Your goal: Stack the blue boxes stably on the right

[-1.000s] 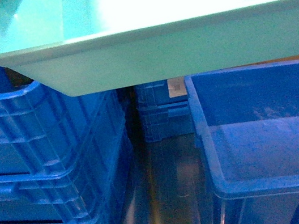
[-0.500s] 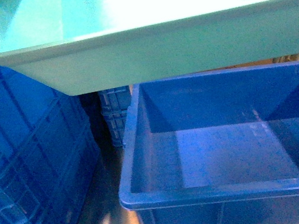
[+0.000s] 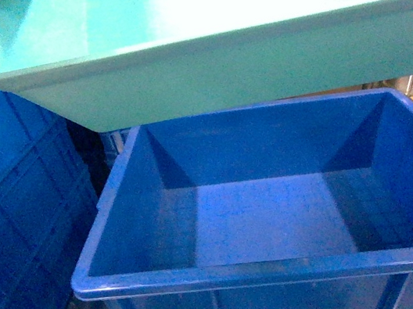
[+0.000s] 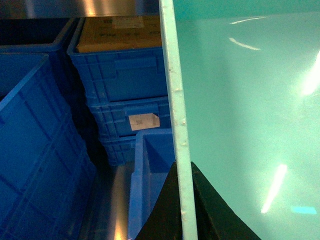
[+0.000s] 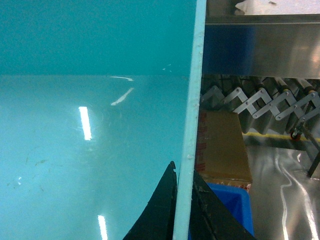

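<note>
Above the open dark blue crate (image 3: 280,213): one turquoise tub (image 3: 239,62), left gripper (image 4: 182,200) and right gripper (image 5: 184,210) each clamped on a side rim (airborne, stacking not yet done).

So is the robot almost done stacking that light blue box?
Partway. Done: the light blue tub is lifted, with the left hand and right hand each shut on a side rim. In hand: it hangs over an open dark blue bin. Left: lowering it, setting it level and letting go. A stack of dark blue tubs is in view.
</note>
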{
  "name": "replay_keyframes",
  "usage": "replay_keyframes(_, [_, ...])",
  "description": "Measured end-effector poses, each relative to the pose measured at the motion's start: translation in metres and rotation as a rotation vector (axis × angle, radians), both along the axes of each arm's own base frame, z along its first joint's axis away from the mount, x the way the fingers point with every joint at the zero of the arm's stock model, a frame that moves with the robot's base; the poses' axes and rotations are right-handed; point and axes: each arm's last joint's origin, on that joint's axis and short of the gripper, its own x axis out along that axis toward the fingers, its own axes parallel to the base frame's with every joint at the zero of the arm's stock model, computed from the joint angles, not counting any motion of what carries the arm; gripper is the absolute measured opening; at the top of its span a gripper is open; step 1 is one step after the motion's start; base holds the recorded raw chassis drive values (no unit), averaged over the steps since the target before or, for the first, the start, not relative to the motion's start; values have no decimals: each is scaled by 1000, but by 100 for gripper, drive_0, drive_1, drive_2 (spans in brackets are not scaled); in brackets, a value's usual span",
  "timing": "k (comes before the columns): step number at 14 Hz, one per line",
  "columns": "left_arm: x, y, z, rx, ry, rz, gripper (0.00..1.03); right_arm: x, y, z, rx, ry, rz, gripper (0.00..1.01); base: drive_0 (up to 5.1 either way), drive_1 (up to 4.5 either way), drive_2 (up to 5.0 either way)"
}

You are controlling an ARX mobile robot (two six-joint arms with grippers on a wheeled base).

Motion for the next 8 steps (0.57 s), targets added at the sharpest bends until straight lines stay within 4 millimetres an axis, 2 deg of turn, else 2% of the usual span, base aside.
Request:
replay_keyframes(6, [0,0,-1,3,11,0,2,0,0,0,0,0,2,7,0,0,0])
replay_keyframes(8, [11,-3,-6,21,57,-1,2,3,0,-6,-18,29,-6,7,0,0,0])
